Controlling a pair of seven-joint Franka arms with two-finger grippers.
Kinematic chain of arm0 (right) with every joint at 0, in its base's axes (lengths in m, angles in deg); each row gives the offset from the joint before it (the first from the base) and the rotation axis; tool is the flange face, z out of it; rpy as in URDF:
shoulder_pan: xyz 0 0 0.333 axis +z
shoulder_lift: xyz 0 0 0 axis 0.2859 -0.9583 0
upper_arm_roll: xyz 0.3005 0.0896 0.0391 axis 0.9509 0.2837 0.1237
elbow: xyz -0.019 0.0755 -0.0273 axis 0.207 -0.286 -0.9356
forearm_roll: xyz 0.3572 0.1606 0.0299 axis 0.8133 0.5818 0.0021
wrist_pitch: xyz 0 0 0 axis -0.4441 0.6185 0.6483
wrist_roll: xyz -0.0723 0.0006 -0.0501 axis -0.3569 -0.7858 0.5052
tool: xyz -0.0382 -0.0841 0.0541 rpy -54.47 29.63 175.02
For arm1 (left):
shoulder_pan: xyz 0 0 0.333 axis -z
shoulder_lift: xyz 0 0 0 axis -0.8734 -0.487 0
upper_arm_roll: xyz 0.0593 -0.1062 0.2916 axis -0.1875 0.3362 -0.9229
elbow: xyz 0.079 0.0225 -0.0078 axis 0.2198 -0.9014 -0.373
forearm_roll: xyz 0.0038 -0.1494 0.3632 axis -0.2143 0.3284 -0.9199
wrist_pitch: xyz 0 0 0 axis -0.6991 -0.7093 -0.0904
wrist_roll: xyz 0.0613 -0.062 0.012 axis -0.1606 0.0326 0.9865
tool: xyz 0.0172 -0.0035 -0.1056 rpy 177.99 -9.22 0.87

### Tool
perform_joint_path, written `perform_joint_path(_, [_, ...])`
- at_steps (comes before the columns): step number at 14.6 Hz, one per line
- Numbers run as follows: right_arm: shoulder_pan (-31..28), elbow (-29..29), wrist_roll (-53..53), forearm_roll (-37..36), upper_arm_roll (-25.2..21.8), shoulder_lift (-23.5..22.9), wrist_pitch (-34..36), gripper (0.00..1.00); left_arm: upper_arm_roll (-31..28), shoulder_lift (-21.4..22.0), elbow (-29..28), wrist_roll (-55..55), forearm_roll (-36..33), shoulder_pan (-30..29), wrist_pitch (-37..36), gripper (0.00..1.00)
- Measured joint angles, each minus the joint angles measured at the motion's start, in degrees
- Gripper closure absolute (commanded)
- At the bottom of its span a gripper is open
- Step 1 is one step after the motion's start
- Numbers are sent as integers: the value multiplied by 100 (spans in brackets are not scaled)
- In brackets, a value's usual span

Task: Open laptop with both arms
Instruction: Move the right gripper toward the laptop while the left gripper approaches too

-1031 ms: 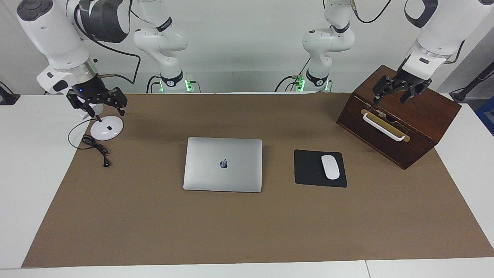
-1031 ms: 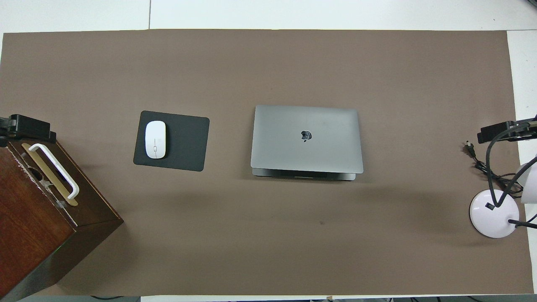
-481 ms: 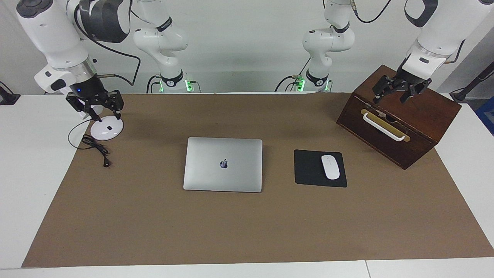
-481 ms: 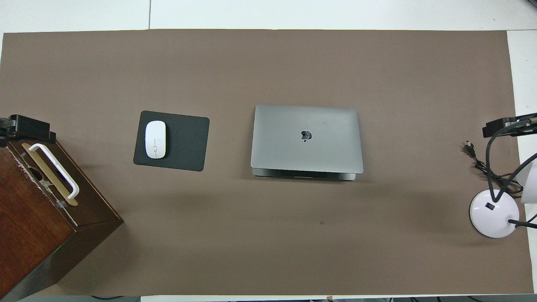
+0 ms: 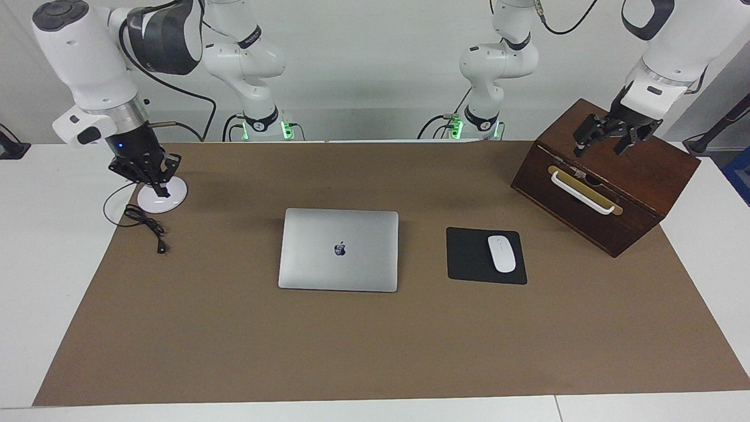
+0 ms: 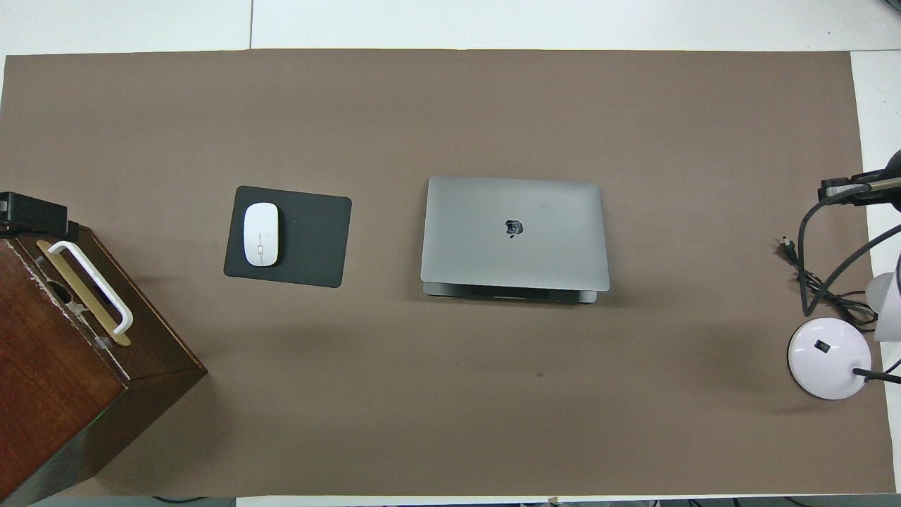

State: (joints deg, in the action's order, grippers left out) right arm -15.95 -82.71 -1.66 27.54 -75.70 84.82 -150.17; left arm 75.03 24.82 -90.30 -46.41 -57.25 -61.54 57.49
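The laptop [image 5: 338, 249] lies closed on the brown mat, lid up with the dark apple logo showing; it also shows in the overhead view [image 6: 514, 232]. My right gripper [image 5: 153, 176] hangs over the white lamp base at the right arm's end of the table, well apart from the laptop; it shows at the overhead view's edge [image 6: 848, 190]. My left gripper [image 5: 606, 140] is open and empty above the wooden box at the left arm's end; it also shows in the overhead view [image 6: 35, 211]. Neither gripper touches the laptop.
A dark wooden box [image 5: 621, 193] with a white handle [image 5: 583, 192] stands at the left arm's end. A black mouse pad [image 5: 466, 258] with a white mouse [image 5: 501, 253] lies between box and laptop. A white lamp base [image 5: 167, 202] and black cable [image 5: 146, 225] lie at the right arm's end.
My right gripper has closed over the lamp base and looks narrower. My left gripper has shifted slightly over the box. The laptop has not moved.
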Motion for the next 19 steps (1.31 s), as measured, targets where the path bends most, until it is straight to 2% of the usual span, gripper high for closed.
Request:
perform_joint_path(1, [48, -53, 0, 3, 8, -55, -162, 100, 2, 1, 0, 1, 0, 0, 0, 100])
perform_joint_path(4, [141, -465, 0, 272, 17, -172, -785, 100, 4, 1, 0, 1, 0, 0, 7, 100])
perform_joint_path(7, [151, -812, 1, 336, 17, -176, -1118, 100, 5, 1, 0, 116, 0, 0, 42, 100])
perform_joint_path(8, [151, -839, 1, 338, 17, -173, -1138, 89, 10, 1, 0, 191, 0, 0, 121, 100])
perform_joint_path(9, [151, -845, 2, 341, 17, -166, -1140, 59, 17, 1, -1, 221, 0, 0, 214, 100])
perform_joint_path(10, [151, -847, 3, 343, 17, -156, -1140, 36, 27, 1, -7, 234, 1, 1, 351, 100])
perform_joint_path(11, [151, -850, 4, 344, 17, -147, -1140, 15, 44, 1, -36, 240, 1, 6, 544, 100])
perform_joint_path(12, [151, -855, 5, 345, 17, -141, -1140, 0, 60, 1, -107, 245, 1, 20, 785, 100])
perform_joint_path(15, [154, -938, 5, 365, 21, -132, -1161, 0, 124, 51, -563, 263, 10, 42, 1459, 100])
perform_joint_path(19, [428, -1399, 318, 592, 39, -29, -1635, 0, 169, 406, -1545, 260, 217, 149, 2388, 100])
